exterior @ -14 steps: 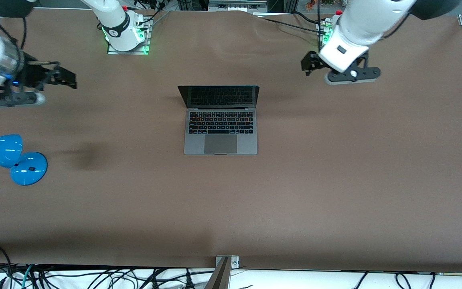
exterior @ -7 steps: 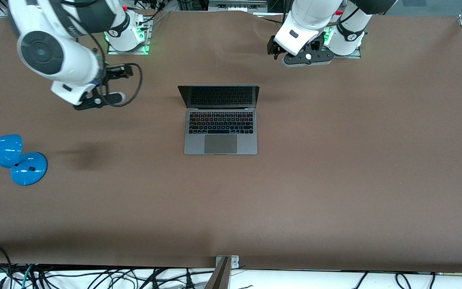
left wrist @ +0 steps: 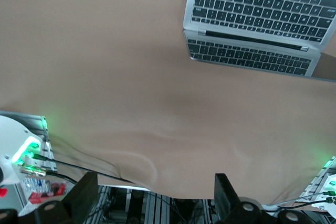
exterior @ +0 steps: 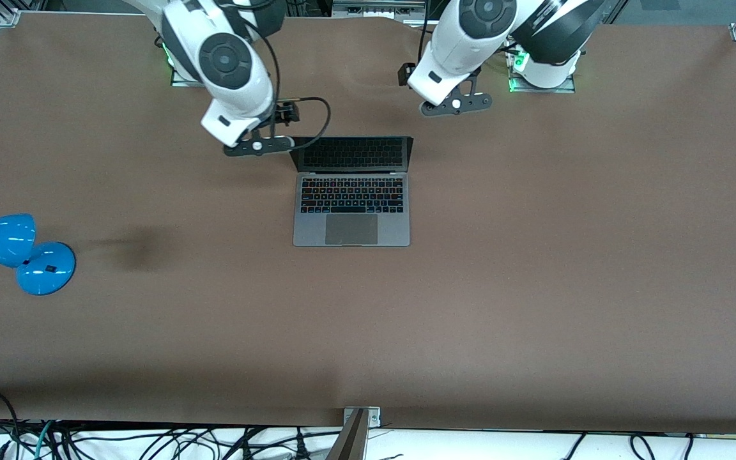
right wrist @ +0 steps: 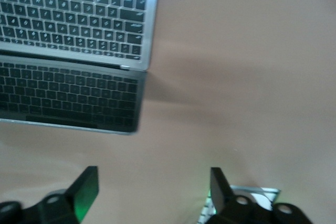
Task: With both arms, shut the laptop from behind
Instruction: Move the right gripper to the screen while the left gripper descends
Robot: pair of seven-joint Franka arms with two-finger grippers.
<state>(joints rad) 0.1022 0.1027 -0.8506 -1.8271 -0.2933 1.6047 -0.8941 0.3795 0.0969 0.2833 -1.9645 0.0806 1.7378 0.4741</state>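
The laptop lies open in the middle of the brown table, its dark screen upright and facing the front camera. My right gripper is open and empty over the table, beside the screen's corner toward the right arm's end. My left gripper is open and empty over the table, between the left arm's base and the screen's other corner. The right wrist view shows the laptop past the open right gripper. The left wrist view shows the laptop past the open left gripper.
A blue desk lamp lies on the table at the right arm's end. The arm bases with green lights stand along the table's edge farthest from the front camera. A metal bracket and cables sit at the nearest edge.
Both arms have swung in from the table's ends toward the laptop's screen. The right gripper now hangs by the screen's corner. The laptop has not moved.
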